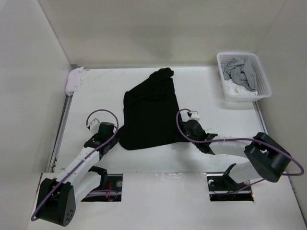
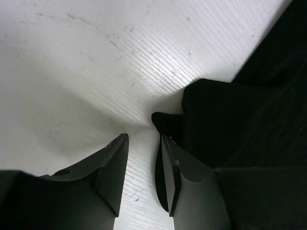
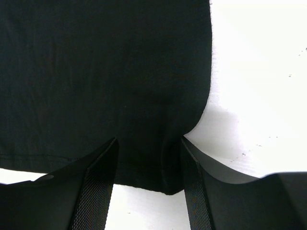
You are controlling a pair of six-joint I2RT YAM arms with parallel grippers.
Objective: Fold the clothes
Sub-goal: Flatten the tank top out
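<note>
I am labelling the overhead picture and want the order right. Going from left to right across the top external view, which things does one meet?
small white cloth → left gripper → black garment → right gripper → white basket

black clothes (image 1: 151, 112), spread flat, slightly rumpled

White basket (image 1: 241, 97) of grey and white garments (image 1: 239, 72) far right; small white cloth (image 1: 75, 79) far left.
</note>
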